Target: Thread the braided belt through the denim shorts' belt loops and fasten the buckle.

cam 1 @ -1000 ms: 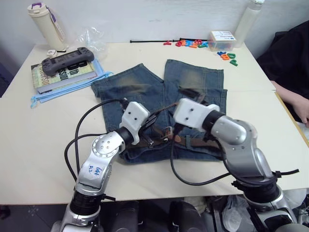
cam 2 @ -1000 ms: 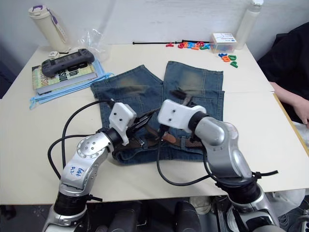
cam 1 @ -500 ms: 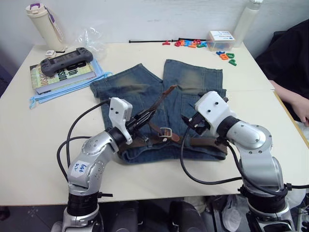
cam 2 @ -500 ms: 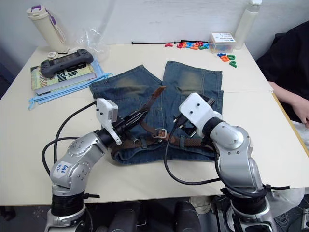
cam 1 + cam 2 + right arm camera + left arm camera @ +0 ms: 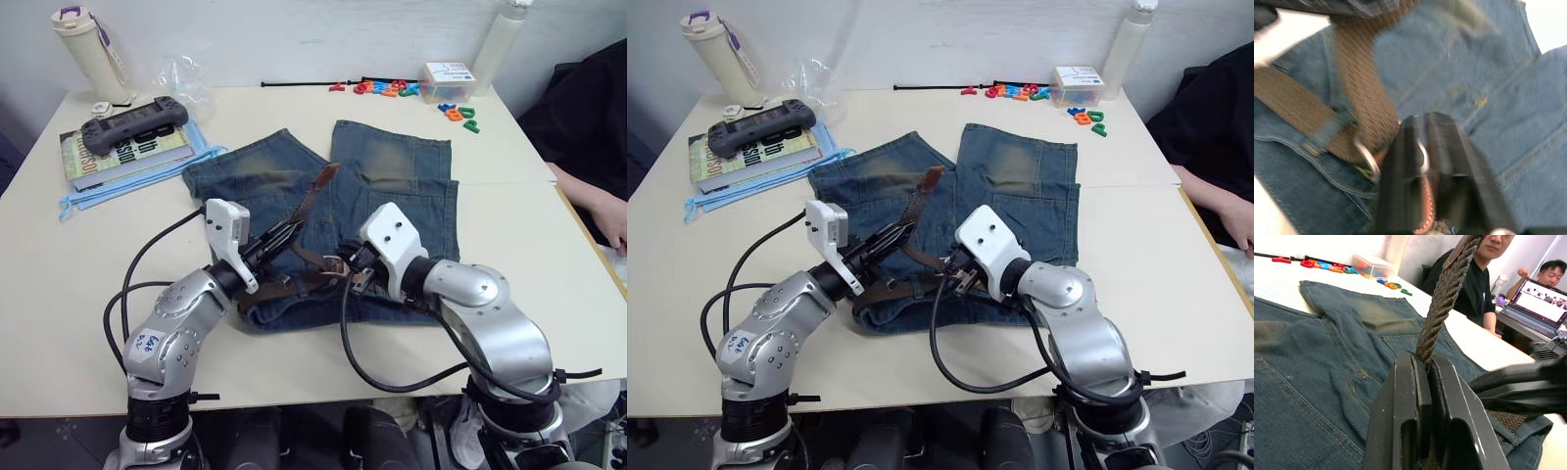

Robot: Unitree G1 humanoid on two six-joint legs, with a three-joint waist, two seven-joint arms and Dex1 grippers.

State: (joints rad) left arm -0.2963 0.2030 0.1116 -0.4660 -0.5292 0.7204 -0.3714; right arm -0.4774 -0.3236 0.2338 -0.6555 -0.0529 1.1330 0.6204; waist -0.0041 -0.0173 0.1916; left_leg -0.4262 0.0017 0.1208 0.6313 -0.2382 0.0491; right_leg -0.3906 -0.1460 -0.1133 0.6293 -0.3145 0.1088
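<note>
Cream table (image 5: 294, 362), white wall (image 5: 294, 39) behind.

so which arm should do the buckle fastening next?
Likely right: the right gripper sits at the buckle on the waistband, while the left gripper is shut on the braided belt, holding its free end up.
</note>
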